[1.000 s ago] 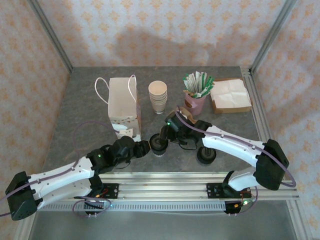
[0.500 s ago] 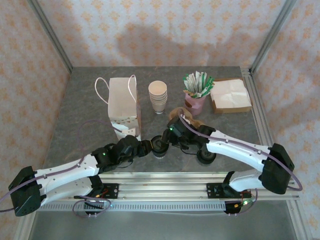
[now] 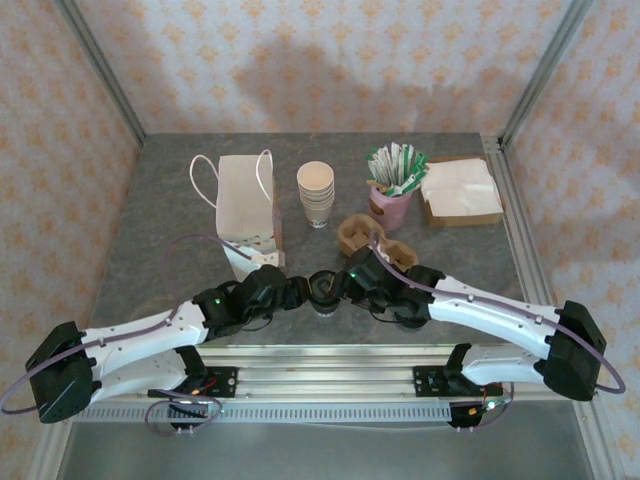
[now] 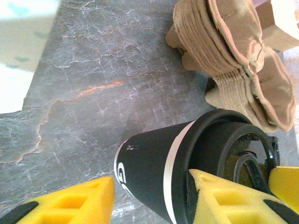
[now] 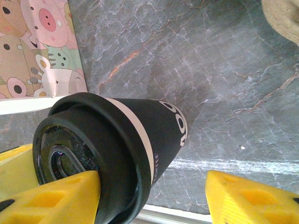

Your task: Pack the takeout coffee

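Top external view: both arms reach in from the near edge & meet at near-centre of the surface [image 3: 170, 250]. The takeout coffee [image 3: 324, 288] is right there, upright, between the two grippers. It's a dark cup w/ a pale band & black lid. Left gripper [image 3: 298, 293] is on its left side, right gripper [image 3: 347, 284] on its right.

Left wrist view: left gripper is part open w/ the cup between its yellow fingers [image 4: 70, 203]. One finger overlaps the lid rim, the other stands clear of the cup wall w/ bare surface showing in the gap, so it isn't clamped.

Right wrist view: much the same. Right gripper is part open, one finger against the lid edge, the other well apart from the cup's base end. It isn't gripping either.

Further back: a stack of pulp cup carriers [image 3: 365, 238] lies just behind the right gripper, near the cup. The paper bag [image 3: 248, 205] stands upright far-left of the cup, handles up, cartoon animals printed low on its side.

Far row, left to right: a stack of lidless paper cups [image 3: 316, 192] just right of the bag, a pink cup of sachets [image 3: 393, 190], then a napkin tray [image 3: 460, 190] at far right.
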Tool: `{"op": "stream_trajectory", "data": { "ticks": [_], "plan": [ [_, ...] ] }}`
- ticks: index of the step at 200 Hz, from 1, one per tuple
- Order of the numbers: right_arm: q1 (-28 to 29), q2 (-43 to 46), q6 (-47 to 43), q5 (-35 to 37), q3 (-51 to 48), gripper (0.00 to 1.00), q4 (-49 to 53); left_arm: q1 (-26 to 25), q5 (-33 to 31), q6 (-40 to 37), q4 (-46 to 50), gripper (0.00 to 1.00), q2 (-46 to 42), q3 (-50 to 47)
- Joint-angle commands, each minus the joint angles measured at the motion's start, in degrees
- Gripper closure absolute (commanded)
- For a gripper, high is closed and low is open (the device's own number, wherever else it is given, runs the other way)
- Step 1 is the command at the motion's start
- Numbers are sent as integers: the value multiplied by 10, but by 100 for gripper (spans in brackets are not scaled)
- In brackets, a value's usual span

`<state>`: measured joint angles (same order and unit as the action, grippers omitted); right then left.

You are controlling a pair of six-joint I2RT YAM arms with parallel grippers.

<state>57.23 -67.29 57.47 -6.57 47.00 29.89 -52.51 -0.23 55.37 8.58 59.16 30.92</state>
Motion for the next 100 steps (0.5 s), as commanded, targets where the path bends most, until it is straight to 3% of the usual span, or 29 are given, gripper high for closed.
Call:
{"op": "stream_trajectory", "data": {
  "ticks": [1, 58, 100],
  "plan": [
    [6, 16, 7, 4, -11, 38, 6, -4, -17, -35, 49, 53, -5, 26],
    [9, 51, -20, 40, -4, 33, 3, -4, -33, -52, 76, 43, -44, 44],
    [8, 49, -43, 63, 14, 34, 26, -4, -38, -39, 107, 46, -55, 41]
  ]
}}
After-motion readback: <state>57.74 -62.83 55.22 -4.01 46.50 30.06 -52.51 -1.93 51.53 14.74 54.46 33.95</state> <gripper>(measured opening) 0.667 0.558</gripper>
